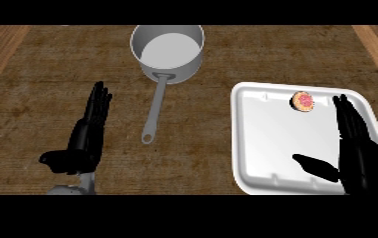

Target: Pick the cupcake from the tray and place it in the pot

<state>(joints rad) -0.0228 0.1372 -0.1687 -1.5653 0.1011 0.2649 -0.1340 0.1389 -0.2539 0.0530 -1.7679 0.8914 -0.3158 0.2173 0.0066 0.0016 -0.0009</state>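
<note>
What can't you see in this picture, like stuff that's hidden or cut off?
- Head view: the right hand covers part of the tray, and the view's right edge cuts the hand's outer side.
- The tray's near rim runs out at the lower edge.
- The cupcake shows only its top; its sides are too small to make out.
- The pot shows a pale inside; its outer far wall is hidden behind its own rim.

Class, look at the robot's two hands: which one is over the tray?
The right hand. It is open above the white tray, fingertips just right of the cupcake. The left hand is open over bare counter, left of the pot.
</note>
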